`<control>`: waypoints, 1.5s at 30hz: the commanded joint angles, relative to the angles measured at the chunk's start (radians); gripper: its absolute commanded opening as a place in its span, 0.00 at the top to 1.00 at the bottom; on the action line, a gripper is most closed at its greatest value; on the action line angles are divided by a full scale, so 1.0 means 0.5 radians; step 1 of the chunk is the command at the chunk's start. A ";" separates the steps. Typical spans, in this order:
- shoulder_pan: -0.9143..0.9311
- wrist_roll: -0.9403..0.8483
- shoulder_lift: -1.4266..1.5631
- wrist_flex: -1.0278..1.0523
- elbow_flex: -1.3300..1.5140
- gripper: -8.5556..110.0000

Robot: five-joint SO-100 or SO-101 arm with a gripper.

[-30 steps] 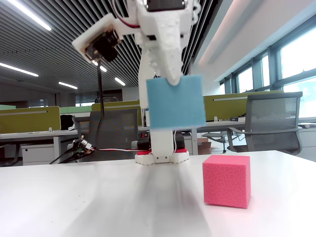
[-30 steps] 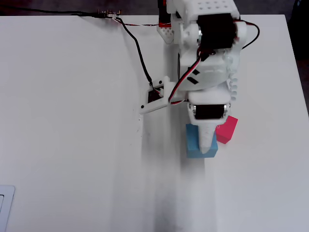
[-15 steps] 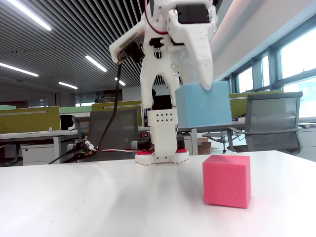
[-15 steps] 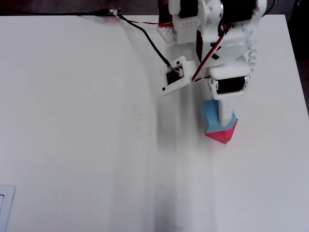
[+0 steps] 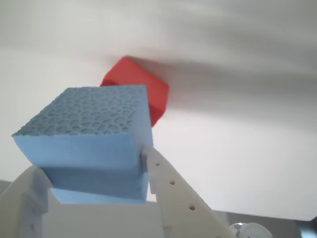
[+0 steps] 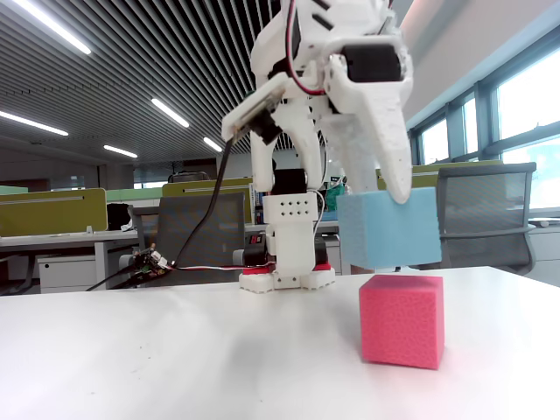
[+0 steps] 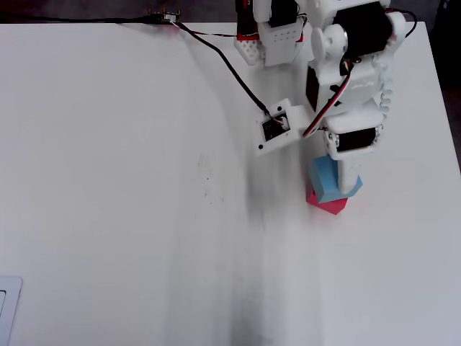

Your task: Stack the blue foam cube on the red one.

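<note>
My gripper [image 6: 391,203] is shut on the blue foam cube [image 6: 385,232] and holds it in the air. In the fixed view the blue cube hangs just above the pinkish-red foam cube [image 6: 402,319], a little to its left, with a small gap between them. The red cube rests on the white table [image 6: 175,350]. In the wrist view the blue cube [image 5: 89,124] sits between the white fingers [image 5: 168,183], and the red cube [image 5: 148,84] shows beyond it. In the overhead view the blue cube [image 7: 323,182] covers most of the red cube [image 7: 328,205] under my gripper [image 7: 340,180].
The arm's base [image 7: 270,40] stands at the table's back edge. A black cable [image 7: 216,50] runs from the back left to the wrist camera [image 7: 277,128]. The table's right edge [image 7: 441,144] is close to the cubes. Office chairs and desks stand behind.
</note>
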 commanded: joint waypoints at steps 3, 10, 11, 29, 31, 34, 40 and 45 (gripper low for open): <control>-0.028 0.021 -0.021 -0.080 0.037 0.77; -0.021 0.021 -0.031 -0.202 0.169 0.77; -0.021 0.021 -0.028 -0.206 0.178 0.76; -0.015 0.021 0.233 -0.034 0.138 0.70; -0.015 0.021 0.291 -0.012 0.144 0.70; 0.000 0.021 0.387 0.003 0.169 0.69; 0.089 0.009 0.715 0.009 0.252 0.71; 0.175 -0.006 1.181 -0.067 0.571 0.72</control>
